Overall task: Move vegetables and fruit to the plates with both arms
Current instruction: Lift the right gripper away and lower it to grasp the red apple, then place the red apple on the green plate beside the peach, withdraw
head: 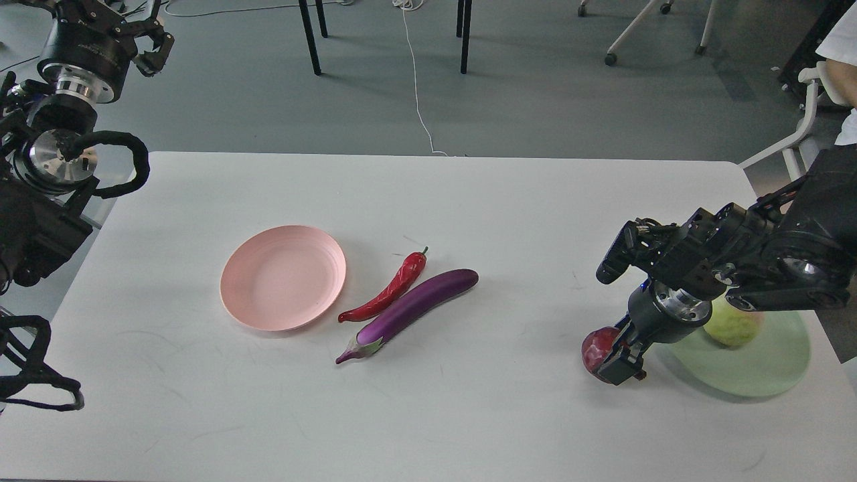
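The pale pink plate [283,278] lies empty at centre left. The red chili pepper [392,289] and the purple eggplant [412,309] lie side by side just right of it. The pale green plate [770,375] at the right holds the yellow-green fruit [733,328], partly hidden by my right arm. The dark red pomegranate-like fruit [596,348] sits on the table left of that plate. My right gripper [619,361] is down over it, fingers around it; its grip is unclear. My left gripper [100,13] is raised at the far left, open and empty.
The white table [428,415] ends at its far edge near the top third of the view. Chair and table legs [311,37] and a white cable [415,80] are on the grey floor beyond. A person's arm [843,40] shows at the top right.
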Tool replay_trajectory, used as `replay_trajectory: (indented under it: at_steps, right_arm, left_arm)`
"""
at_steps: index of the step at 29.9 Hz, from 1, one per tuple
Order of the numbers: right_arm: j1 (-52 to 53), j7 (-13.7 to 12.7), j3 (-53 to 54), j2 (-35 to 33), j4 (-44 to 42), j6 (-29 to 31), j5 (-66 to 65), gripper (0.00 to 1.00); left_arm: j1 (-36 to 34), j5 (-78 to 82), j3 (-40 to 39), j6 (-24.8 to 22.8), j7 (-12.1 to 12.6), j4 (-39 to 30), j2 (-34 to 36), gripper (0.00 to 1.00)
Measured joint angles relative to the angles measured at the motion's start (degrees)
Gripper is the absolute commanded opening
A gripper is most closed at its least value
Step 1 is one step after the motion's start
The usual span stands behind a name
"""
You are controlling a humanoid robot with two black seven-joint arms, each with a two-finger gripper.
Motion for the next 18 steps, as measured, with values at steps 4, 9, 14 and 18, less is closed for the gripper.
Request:
replay_trajectory:
  at_steps: [4,9,14,18]
  right_arm:
    - [3.4,0.12,0.37,-1.92,0.46,-0.21,0.23,0.67]
    - [7.54,0.18,0.69,-7.18,0.19,-0.27,-0.34,0.67]
    - [7.26,0.11,0.26,-14.6,-0.14,-0.28,-2.58,0.67]
    - [3.39,0.02,0.65,-19.76,-1.39,-0.54,-3.22,0.67]
  left_arm:
    - [-0.06,-0.01,-0.05,0.0,0.0,0.0,0.07,0.98]
    - [-0.06,-0.01,-0.11,0.0,0.0,0.0,0.07,0.98]
    - [-0.14,-0.01,-0.19,0.0,0.0,0.0,0.0,0.98]
    - [-0.15,-0.01,-0.2,0.0,0.07,0.0,-0.08,0.98]
